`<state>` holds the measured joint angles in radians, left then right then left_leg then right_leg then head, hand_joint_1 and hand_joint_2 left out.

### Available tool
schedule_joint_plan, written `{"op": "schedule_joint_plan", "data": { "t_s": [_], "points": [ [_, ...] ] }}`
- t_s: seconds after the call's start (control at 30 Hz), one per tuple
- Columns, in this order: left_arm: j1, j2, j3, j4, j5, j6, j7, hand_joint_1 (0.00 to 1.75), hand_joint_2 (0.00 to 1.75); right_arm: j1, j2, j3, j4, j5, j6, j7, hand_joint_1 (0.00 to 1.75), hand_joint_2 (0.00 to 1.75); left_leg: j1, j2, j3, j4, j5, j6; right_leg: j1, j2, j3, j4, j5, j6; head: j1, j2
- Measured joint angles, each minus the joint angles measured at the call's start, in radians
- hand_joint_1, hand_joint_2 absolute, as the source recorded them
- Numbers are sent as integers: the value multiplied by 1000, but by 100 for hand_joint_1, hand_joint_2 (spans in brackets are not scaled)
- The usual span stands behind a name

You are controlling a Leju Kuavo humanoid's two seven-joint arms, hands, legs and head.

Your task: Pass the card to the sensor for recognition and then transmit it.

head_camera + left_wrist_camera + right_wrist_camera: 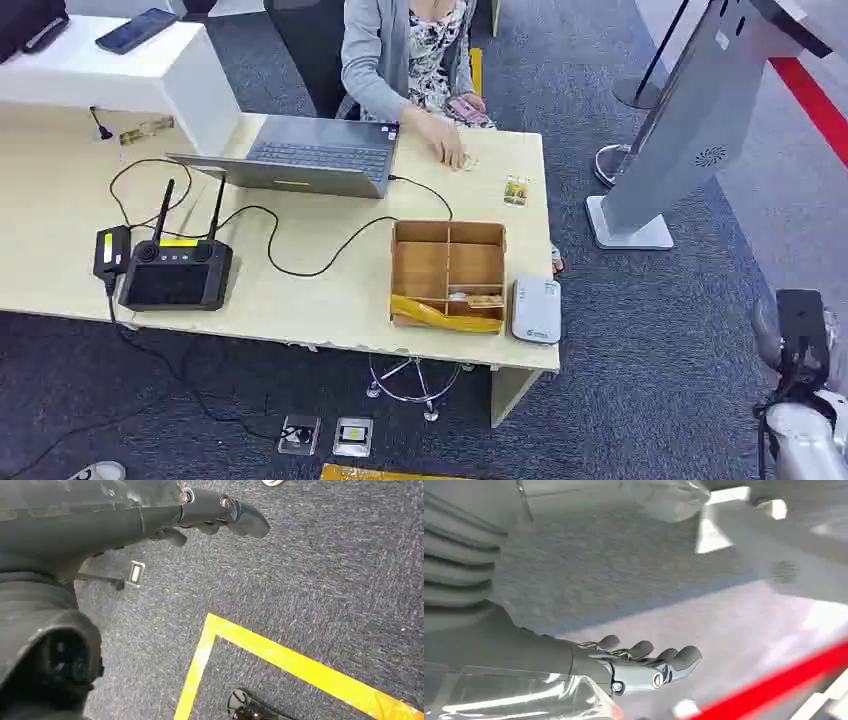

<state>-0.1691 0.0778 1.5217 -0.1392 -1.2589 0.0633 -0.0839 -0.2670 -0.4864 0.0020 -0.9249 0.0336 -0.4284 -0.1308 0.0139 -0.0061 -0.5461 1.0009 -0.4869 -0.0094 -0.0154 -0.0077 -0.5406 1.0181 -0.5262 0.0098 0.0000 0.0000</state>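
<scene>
A white card sensor (537, 310) lies at the table's near right corner, beside a wooden divided box (448, 262). Cards (478, 298) lie in the box's near compartment, next to a yellow strip (440, 313). Another small card (516, 190) lies on the table near the person's hand (448, 150). My right arm (800, 390) hangs off the table's right side, over the carpet. Its hand (644, 665) holds nothing, fingers stretched out. My left hand (215, 517) hangs over the carpet, fingers extended and empty.
A person sits behind a laptop (310, 155) at the far side. A black remote controller (175, 270) with cables sits at the left. A grey kiosk stand (690, 130) rises right of the table. Yellow tape (280, 655) marks the carpet.
</scene>
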Motion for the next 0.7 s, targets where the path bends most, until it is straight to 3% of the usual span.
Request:
{"op": "schedule_joint_plan", "data": {
  "t_s": [0.33,0.47,0.7],
  "points": [
    [0,13,0,0,-43,-52,-29,0,0,1,-5,201,-345,325,-13,153,0,175,0,0,0,0,1,0,0,0,0,0,0,0,0,0],
    [0,16,-2,0,-57,-64,-41,0,0,-43,-2,299,-387,463,-14,189,0,175,0,0,0,0,1,0,0,0,0,1,0,0,0,0],
    [1,19,-2,0,-63,-63,-41,0,0,-119,17,421,-385,585,-29,208,0,175,0,0,0,0,1,0,0,0,0,1,0,0,0,0]
  ]
}}
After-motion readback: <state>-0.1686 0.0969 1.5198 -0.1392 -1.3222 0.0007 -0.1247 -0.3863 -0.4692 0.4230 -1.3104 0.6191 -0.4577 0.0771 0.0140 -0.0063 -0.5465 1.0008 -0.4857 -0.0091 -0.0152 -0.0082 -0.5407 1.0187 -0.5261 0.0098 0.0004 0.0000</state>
